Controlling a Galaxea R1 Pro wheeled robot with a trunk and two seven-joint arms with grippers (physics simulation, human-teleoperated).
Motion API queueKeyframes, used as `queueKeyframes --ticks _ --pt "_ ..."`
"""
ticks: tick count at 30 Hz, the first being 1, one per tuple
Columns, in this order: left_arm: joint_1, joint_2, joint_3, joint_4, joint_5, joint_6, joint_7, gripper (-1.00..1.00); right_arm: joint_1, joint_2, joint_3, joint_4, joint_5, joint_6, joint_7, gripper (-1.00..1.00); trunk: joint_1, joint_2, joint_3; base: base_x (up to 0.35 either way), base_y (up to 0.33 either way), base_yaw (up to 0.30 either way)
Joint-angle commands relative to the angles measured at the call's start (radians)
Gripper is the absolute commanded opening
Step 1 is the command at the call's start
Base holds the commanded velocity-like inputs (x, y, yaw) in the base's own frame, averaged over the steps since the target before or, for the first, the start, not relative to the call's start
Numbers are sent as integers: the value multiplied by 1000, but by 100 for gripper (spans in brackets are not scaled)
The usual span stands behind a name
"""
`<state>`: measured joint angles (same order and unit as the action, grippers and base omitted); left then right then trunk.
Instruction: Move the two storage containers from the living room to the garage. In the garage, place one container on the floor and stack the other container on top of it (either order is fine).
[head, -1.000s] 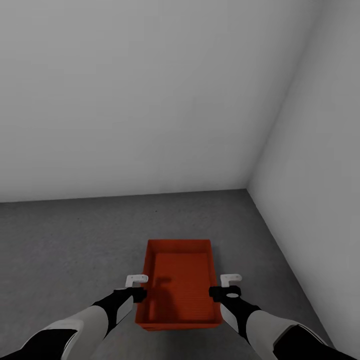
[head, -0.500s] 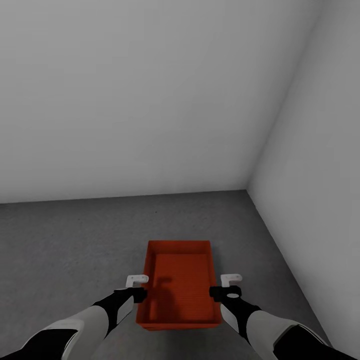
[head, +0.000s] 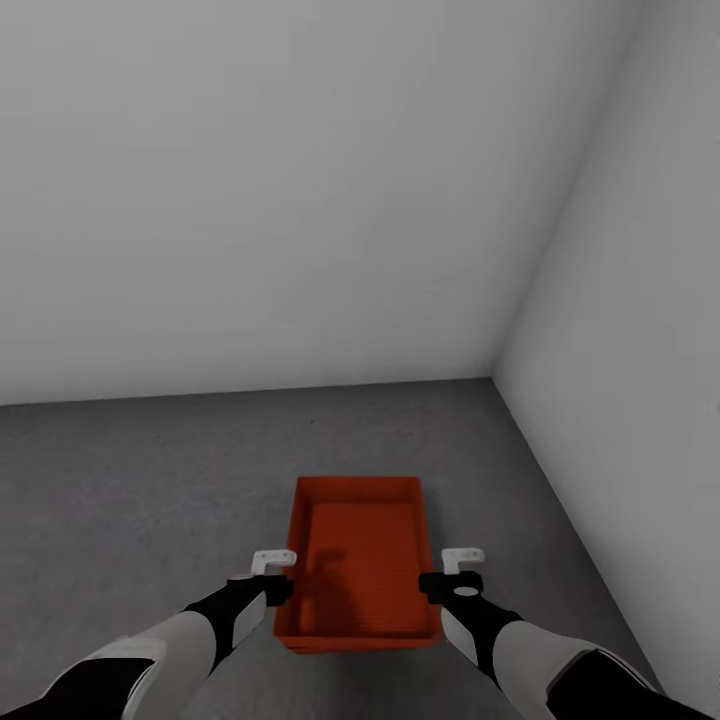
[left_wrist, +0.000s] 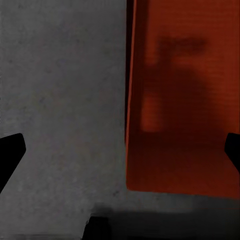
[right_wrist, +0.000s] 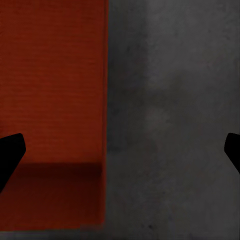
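An orange-red storage container (head: 360, 565) sits on the grey concrete floor (head: 150, 480) of the garage, near the corner where two white walls (head: 300, 200) meet; a second rim under its near edge hints at another bin beneath, though I cannot tell for sure; the left gripper (head: 272, 558) hangs just beside the container's left wall, the right gripper (head: 461, 555) just beside its right wall; both sets of fingers are spread wide, holding nothing.
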<state>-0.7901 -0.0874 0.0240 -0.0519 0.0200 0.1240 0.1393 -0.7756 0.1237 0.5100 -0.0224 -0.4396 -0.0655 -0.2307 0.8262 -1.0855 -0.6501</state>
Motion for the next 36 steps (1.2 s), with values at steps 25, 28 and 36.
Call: queueKeyframes --ticks 25,28,36 --pt "0 1 2 1 0 -2 3 100 -1 2 8 4 -11 -7 -22 100 0 -1 2 -313 0 0" --pt "-1 1 2 1 1 -1 2 100 -1 4 7 4 -13 -11 -67 100 0 -1 6 -61 0 0" --pt "-1 1 1 2 4 2 3 100 -1 5 7 4 -13 -13 -82 100 0 -1 19 -9 0 0"
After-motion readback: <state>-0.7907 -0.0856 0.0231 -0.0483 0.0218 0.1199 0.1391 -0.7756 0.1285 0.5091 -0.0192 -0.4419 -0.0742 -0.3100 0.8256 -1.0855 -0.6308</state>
